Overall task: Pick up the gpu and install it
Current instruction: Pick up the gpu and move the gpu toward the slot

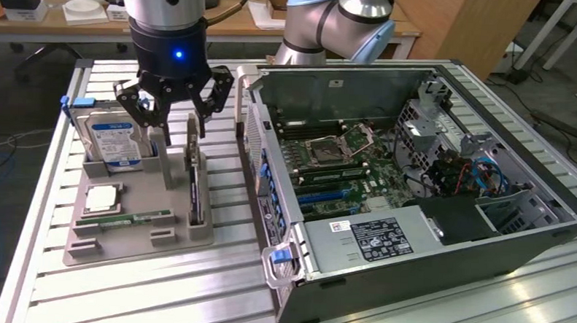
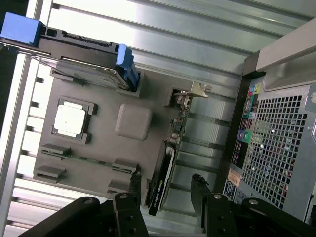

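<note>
— Your slatted metal worktop (image 1: 166,295) carries a grey tray (image 1: 133,248). Where's the gpu (image 1: 196,197)?
— Standing on edge in a slot along that tray's side. Your hand (image 1: 178,131) hangs over that slot, spread wide, holding nothing.

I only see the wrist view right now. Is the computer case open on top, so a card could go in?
Observer: Yes. The case lies on its side with the panel off, and the motherboard is exposed.
Operator: How high is the gripper over the gpu?
Observer: The gripper hangs low with its jaws open, tips near the upper edge of the gpu. I cannot tell whether they touch.
Operator: Does the hard drive carry a label?
Observer: Yes. The hard drive stands upright, showing a blue and white label, on the exterior view's left of the gripper.
</note>
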Robot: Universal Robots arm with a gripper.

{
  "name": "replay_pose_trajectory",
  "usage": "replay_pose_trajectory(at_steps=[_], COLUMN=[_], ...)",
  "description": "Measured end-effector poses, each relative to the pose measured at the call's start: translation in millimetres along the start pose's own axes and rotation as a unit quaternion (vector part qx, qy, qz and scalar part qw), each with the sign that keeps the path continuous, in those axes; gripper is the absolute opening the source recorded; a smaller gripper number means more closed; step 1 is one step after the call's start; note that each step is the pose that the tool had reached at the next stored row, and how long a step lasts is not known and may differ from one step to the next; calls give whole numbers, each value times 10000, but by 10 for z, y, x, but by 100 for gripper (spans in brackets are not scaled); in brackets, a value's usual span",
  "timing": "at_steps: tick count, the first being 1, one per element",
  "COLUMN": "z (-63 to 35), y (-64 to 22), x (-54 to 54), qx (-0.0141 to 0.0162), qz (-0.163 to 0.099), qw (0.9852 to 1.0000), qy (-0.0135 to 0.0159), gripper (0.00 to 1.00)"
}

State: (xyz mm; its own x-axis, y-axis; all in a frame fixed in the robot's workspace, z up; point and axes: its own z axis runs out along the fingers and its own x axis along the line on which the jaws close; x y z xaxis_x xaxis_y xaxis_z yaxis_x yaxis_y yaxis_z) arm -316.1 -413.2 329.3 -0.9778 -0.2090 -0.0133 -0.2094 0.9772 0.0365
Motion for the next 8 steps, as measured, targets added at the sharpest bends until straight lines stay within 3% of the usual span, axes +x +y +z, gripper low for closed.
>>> replay_pose_trajectory(at_steps=[8], z=[5], y=[0], x=[-1], qx=[1], qz=[105], qw=[9999], qy=[-4], gripper=[53])
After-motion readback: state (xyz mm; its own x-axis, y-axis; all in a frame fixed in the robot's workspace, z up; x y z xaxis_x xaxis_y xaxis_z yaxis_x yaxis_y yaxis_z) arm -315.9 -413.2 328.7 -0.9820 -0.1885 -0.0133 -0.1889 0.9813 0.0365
